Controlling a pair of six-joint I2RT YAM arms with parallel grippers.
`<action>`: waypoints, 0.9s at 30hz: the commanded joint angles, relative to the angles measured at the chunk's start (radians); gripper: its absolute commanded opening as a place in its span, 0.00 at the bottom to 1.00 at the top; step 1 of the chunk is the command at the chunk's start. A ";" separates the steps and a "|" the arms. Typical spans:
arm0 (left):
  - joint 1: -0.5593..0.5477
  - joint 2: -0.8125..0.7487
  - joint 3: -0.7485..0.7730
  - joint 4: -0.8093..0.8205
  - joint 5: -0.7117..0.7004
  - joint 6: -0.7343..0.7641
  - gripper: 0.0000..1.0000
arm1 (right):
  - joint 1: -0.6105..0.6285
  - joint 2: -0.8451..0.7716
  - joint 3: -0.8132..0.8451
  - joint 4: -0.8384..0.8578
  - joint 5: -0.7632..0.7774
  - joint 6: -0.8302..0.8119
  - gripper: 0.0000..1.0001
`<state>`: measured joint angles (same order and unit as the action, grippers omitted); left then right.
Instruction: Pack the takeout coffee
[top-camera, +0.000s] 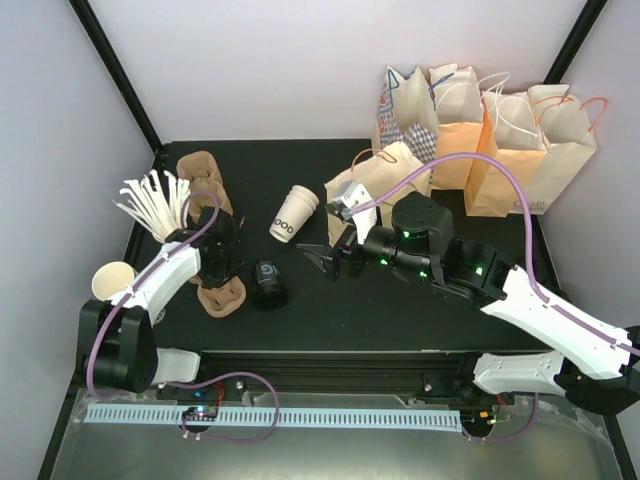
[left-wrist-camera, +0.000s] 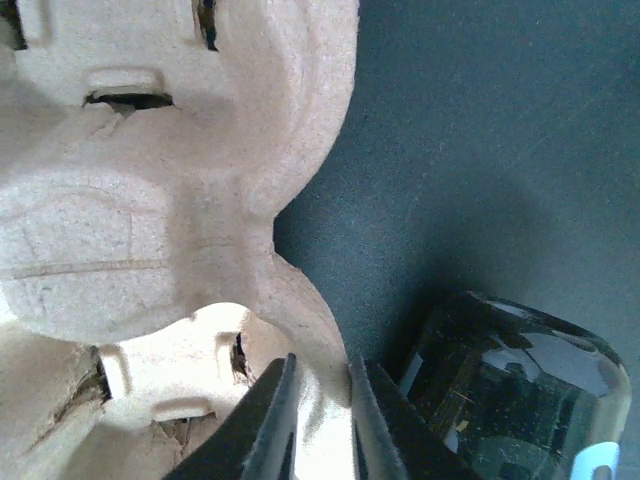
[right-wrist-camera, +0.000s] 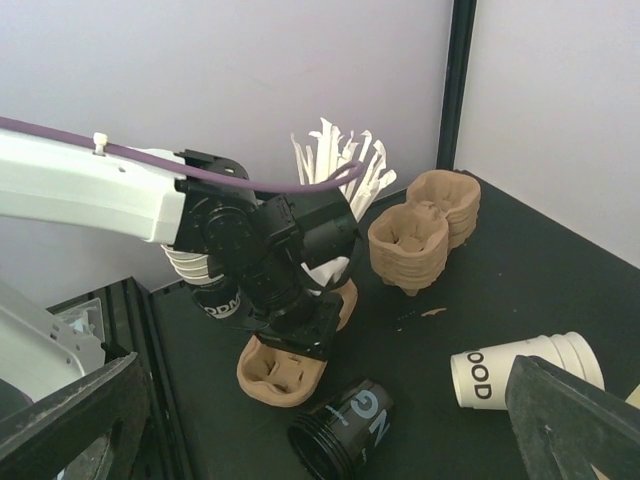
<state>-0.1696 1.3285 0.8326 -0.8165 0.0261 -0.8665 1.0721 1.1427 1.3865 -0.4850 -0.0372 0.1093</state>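
The takeout coffee cup (top-camera: 293, 213), white with black lettering, lies on its side mid-table; in the right wrist view this cup (right-wrist-camera: 520, 365) is at the lower right. My left gripper (top-camera: 222, 272) points down onto a brown pulp cup carrier (top-camera: 222, 298). In the left wrist view its jaws (left-wrist-camera: 322, 420) pinch the rim of the carrier (left-wrist-camera: 120, 200). My right gripper (top-camera: 330, 255) hovers open and empty just right of the cups, with wide-spread fingers (right-wrist-camera: 570, 420).
A black cup with pale lettering (top-camera: 268, 283) lies on its side beside the carrier. More carriers (top-camera: 200, 172) are stacked at the back left, near white sticks (top-camera: 155, 203). A cream cup (top-camera: 113, 280) stands at the left edge. Paper bags (top-camera: 500, 150) line the back right.
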 joint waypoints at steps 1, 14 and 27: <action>-0.001 -0.057 0.047 -0.054 -0.028 -0.026 0.15 | 0.007 -0.017 -0.018 0.027 0.019 -0.013 1.00; -0.001 -0.179 0.008 -0.084 0.001 -0.022 0.24 | 0.008 -0.036 -0.096 0.054 0.027 0.072 1.00; -0.001 -0.032 -0.005 0.035 0.018 -0.012 0.32 | 0.008 -0.077 -0.120 0.042 0.056 0.122 1.00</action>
<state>-0.1696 1.2713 0.8261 -0.8280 0.0345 -0.8764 1.0721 1.0927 1.2686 -0.4553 -0.0170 0.2115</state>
